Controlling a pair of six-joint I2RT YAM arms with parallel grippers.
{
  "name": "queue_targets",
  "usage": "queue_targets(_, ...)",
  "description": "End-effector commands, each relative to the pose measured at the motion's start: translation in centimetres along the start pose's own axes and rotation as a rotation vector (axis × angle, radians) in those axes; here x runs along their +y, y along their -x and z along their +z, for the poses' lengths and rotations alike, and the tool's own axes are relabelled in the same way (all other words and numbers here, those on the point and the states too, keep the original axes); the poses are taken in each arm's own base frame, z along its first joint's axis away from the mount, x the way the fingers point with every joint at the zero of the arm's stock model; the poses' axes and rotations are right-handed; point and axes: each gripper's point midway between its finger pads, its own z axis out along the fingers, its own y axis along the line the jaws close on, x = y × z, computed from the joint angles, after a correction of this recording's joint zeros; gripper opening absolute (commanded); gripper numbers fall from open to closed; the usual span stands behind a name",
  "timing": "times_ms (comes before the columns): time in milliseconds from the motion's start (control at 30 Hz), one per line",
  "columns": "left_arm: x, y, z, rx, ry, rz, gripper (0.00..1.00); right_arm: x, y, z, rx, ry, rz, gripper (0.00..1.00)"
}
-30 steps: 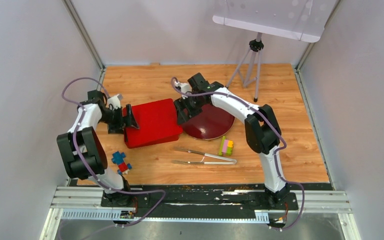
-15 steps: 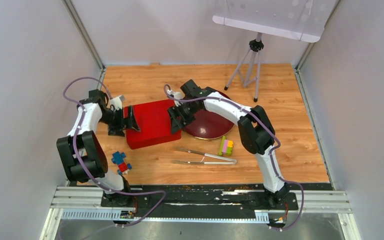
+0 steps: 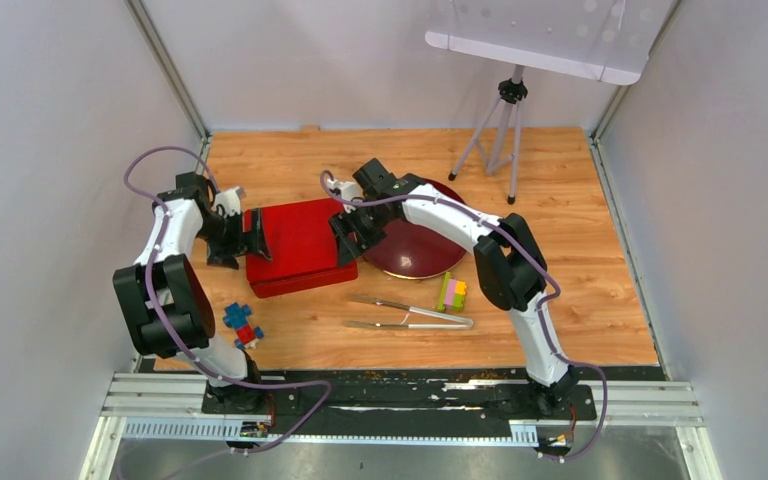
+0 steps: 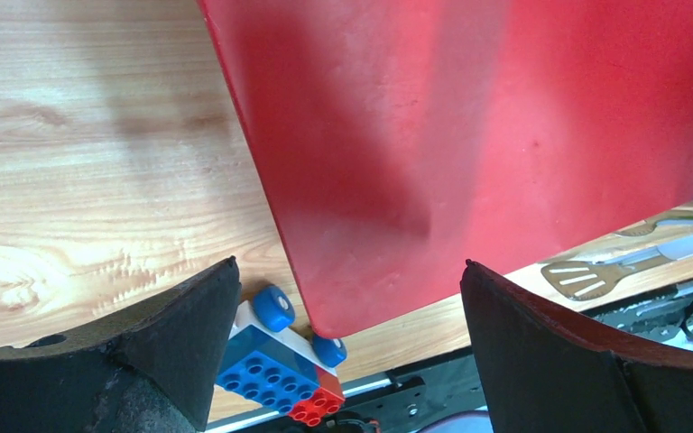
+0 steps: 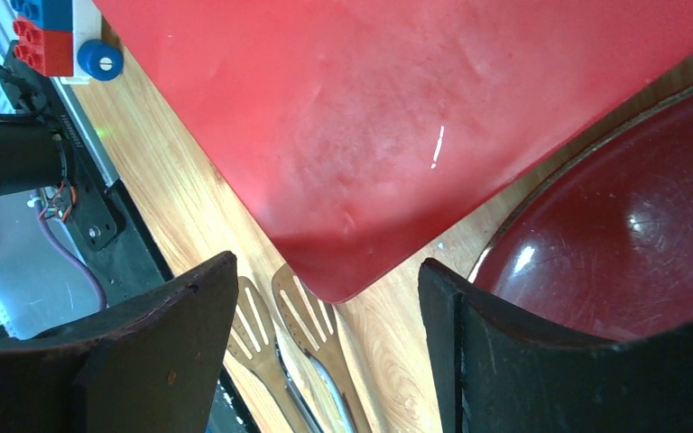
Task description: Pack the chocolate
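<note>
Where grey walls (image 3: 50,150) close round, the wooden tabletop (image 3: 600,300) bears a tripod (image 3: 511,92).

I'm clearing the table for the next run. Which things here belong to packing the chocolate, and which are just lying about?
Likely part of the job: red box, flanked by the open left gripper and right gripper; dark red plate; tongs. No chocolate shows.
Lying about: blue-red toy blocks; green-pink toy blocks; tripod.

Tongs (image 3: 455,321) near blocks (image 3: 451,292) (multicoloured); dark red plate (image 3: 420,255) behind; tripod (image 3: 512,92) far back
</note>
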Motion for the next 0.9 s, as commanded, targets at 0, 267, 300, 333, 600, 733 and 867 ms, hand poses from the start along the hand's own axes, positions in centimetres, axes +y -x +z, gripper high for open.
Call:
queue_targets(0,0.4,0.3,-0.1,-0.014,0.021,0.013,0.98,-0.5,-0.2,0.3,0.007,-0.028,-0.021,0.72)
queue_targets(267,0.3,2.1,-3.4,-0.114,0.087,0.071,0.97,-0.2,-0.1,-3.0,-0.018,-0.023,-0.076,0.73)
queue_targets(300,0.6,3.1,-4.2,-0.152,0.123,0.082,0.97,-0.2,0.4,-3.8,-0.039,-0.015,-0.073,0.73)
queue_targets(333,0.8,4.1,-5.0,-0.204,0.155,0.090,0.97,-0.5,1.2,-4.6,-0.068,-0.011,-0.064,0.73)
queue_targets(600,2.2,11.2,-6.0,-0.454,0.228,0.022,0.96,-3.5,7.0,-4.8,-0.203,-0.052,-0.062,0.73)
queue_targets(733,2.1,13.0,-3.7,-0.383,0.153,-0.007,0.96,-5.3,9.0,-3.2,-0.245,-0.092,0.022,0.69)
queue_targets(867,1.6,13.8,-1.5,-0.320,0.059,0.025,0.94,-5.9,9.4,-1.4,-0.249,-0.069,0.052,0.68)
